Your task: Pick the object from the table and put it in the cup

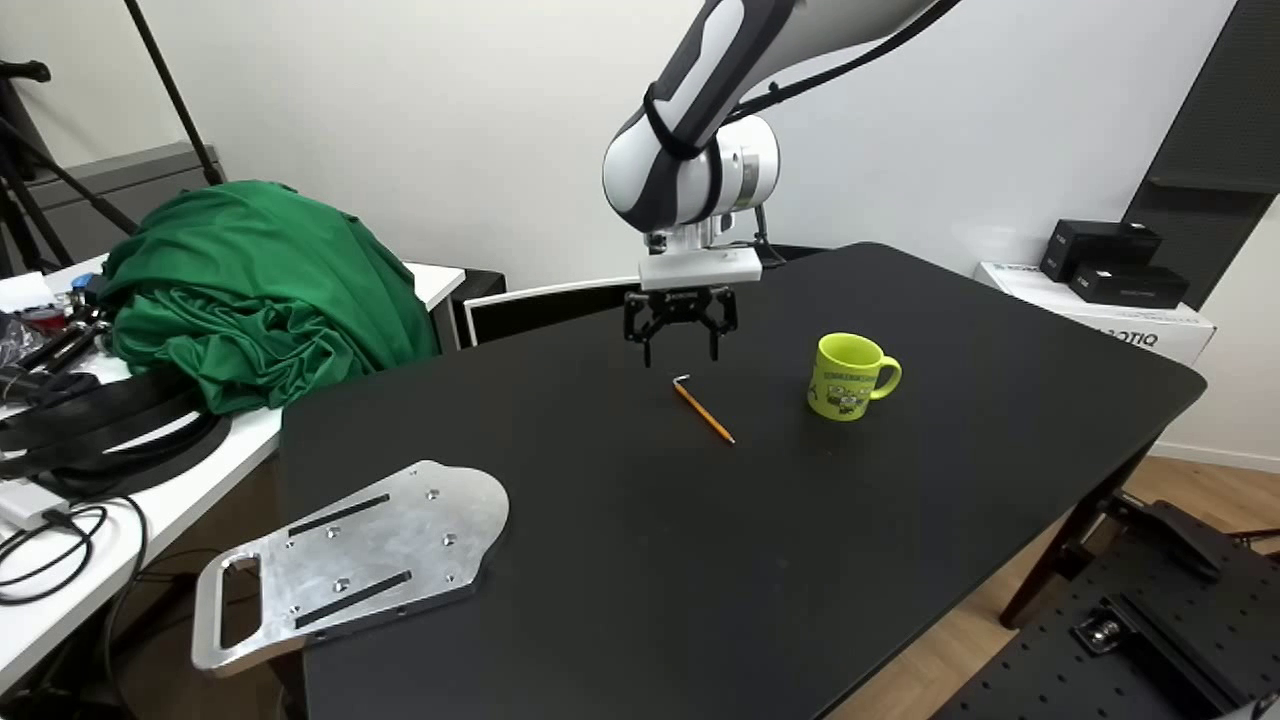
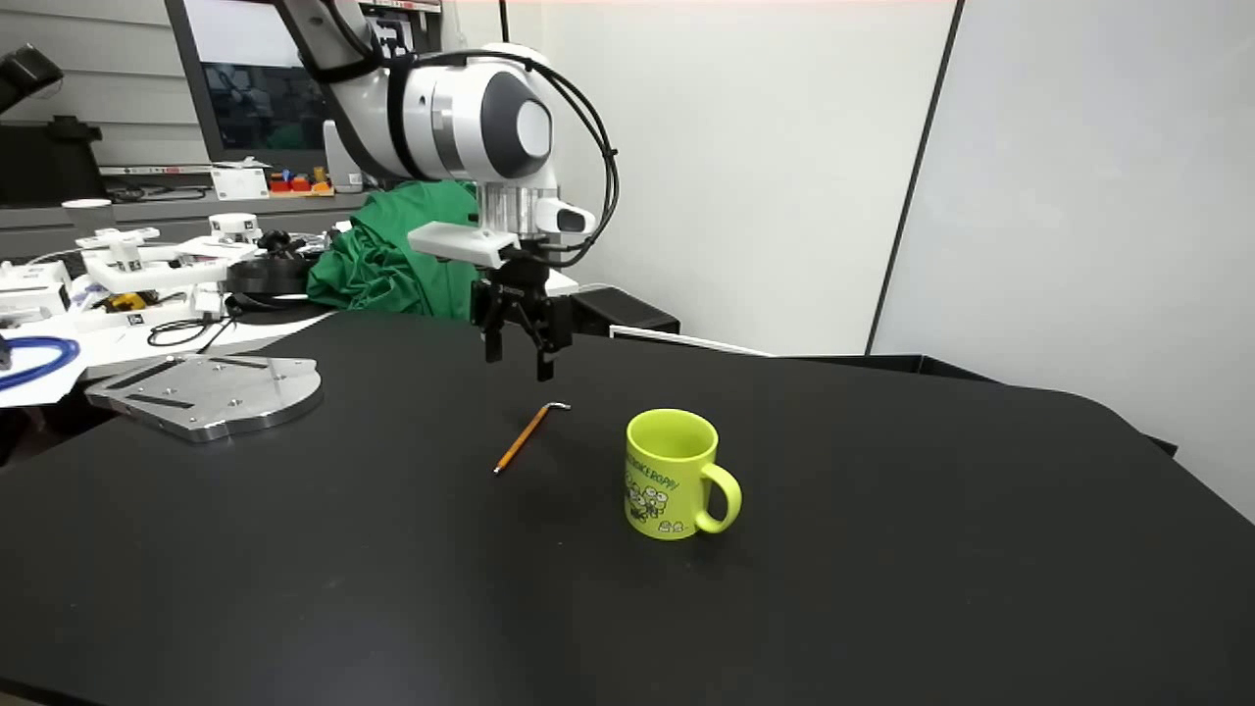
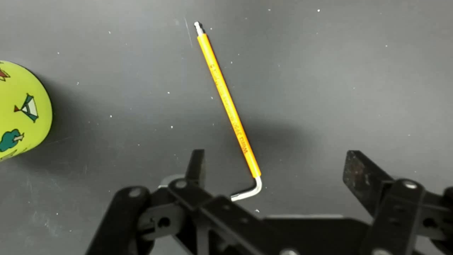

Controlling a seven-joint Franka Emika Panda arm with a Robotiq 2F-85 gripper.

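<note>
Currently the gripper (image 1: 681, 358) hangs above the table (image 1: 620, 560) with its fingers (image 3: 362, 177) pointing down and spread wide. Near and below it, the key (image 1: 705, 413) lies on the table, orange along its shaft, with a silver bent end; in the wrist view that end shows between the fingers. In both exterior views the bent end is the far one and the straight tip the near one. The mug (image 2: 662, 480), lime green with cartoon prints, stands upright to the right of the key in both, apart from it, handle out to the right. In an exterior view a metal plate (image 1: 385, 550) rests at the table's near left, jutting past the edge; beyond it, a green cloth (image 1: 260, 270) is heaped on a white bench (image 1: 205, 485), and black boxes (image 1: 1130, 285) sit on a white carton (image 1: 1180, 335) at the far right.
</note>
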